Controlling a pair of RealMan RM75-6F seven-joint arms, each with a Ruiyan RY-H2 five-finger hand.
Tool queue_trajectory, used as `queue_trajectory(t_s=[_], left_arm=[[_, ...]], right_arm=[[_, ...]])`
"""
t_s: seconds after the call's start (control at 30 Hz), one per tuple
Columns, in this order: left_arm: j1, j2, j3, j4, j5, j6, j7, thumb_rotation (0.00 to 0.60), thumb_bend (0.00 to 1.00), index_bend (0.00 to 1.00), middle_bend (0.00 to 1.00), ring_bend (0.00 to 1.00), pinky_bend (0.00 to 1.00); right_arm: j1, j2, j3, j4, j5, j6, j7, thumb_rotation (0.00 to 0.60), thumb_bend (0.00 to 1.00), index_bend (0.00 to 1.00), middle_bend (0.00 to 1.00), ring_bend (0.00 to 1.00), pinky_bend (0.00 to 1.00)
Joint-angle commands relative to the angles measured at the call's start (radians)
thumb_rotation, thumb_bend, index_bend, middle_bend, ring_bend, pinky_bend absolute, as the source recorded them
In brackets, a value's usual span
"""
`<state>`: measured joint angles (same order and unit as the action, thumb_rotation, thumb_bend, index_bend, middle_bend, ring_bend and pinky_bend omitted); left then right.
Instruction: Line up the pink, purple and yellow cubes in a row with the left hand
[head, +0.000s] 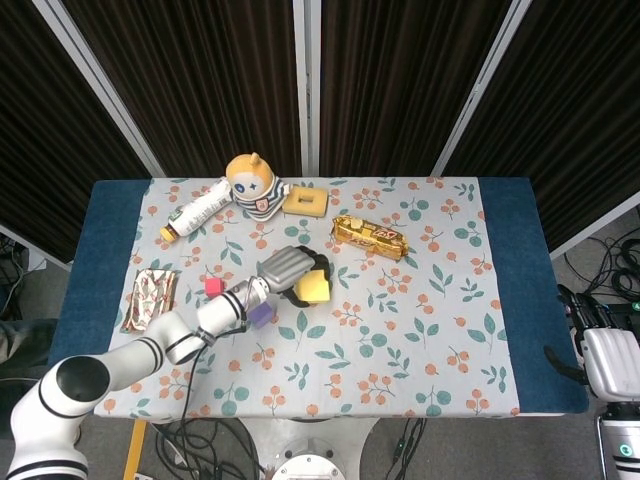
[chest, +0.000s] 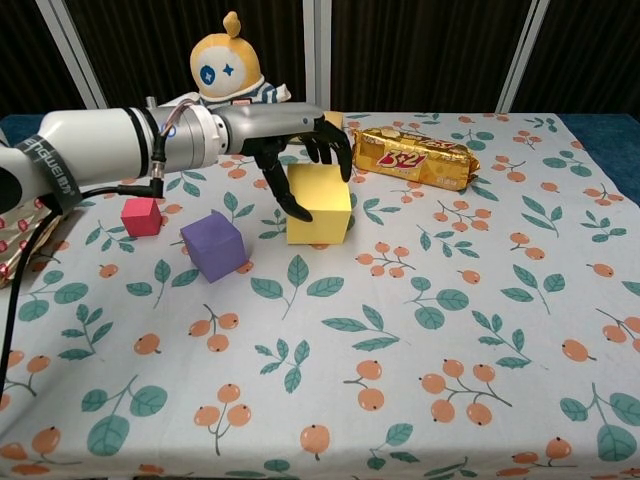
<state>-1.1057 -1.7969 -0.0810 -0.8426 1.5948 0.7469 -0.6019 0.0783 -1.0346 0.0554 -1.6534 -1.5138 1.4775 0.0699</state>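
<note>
Yellow cube (chest: 318, 205) on the cloth, within left hand (chest: 296, 143) fingers.

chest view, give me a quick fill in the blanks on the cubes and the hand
1. The left hand grips the ____ cube.
2. The cube nearest the table's left edge is ____.
3. Between the pink cube and yellow cube sits the ____ cube.
4. Behind the yellow cube lies a gold ____ packet.

Missing words: yellow; pink; purple; biscuit

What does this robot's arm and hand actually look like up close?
The left arm is glossy white tube with black joint bands, grey lettering and a thin black cable trailing off it. The left hand has a silver-grey back and black fingers.
</note>
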Motion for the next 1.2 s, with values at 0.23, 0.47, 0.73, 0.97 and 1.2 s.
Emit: queue_trajectory(t_s=[0.23,0.47,0.73,0.97,1.2], left_arm=[[0.005,0.008,0.011,-0.002,-0.012,0.02,0.039,0.6,0.17,0.3,0.2,0.15,0.22],[0.028,0.001,-0.007,-0.024,-0.06,0.032,0.123,0.6,0.16,0.24,0.17,0.14,0.22],[0.061,0.015,-0.032,-0.072,-0.12,0.041,0.194,0.6,0.15,0.24,0.17,0.14,0.22],[0.169,0.172,-0.027,-0.301,-0.201,0.086,0.305,0.6,0.14,0.26,0.17,0.14,0.22],[0.267,0.292,0.059,-0.435,-0.154,0.149,0.321,0.6,0.13,0.28,0.17,0.14,0.22]], right_arm=[[0.001,0.0,0.001,0.001,-0.003,-0.001,0.004,0.6,0.16,0.04,0.2,0.13,0.22],[0.0,-0.001,0.001,0.002,-0.006,0.001,0.007,0.6,0.16,0.04,0.2,0.13,0.22],[-0.005,0.004,0.002,0.004,-0.007,0.009,0.014,0.6,0.16,0.04,0.2,0.13,0.22],[0.003,0.003,0.003,0.011,-0.014,0.0,0.025,0.6,0.16,0.04,0.2,0.13,0.22],[0.009,-0.003,0.0,0.016,-0.033,0.0,0.032,0.6,0.16,0.04,0.2,0.13,0.22]])
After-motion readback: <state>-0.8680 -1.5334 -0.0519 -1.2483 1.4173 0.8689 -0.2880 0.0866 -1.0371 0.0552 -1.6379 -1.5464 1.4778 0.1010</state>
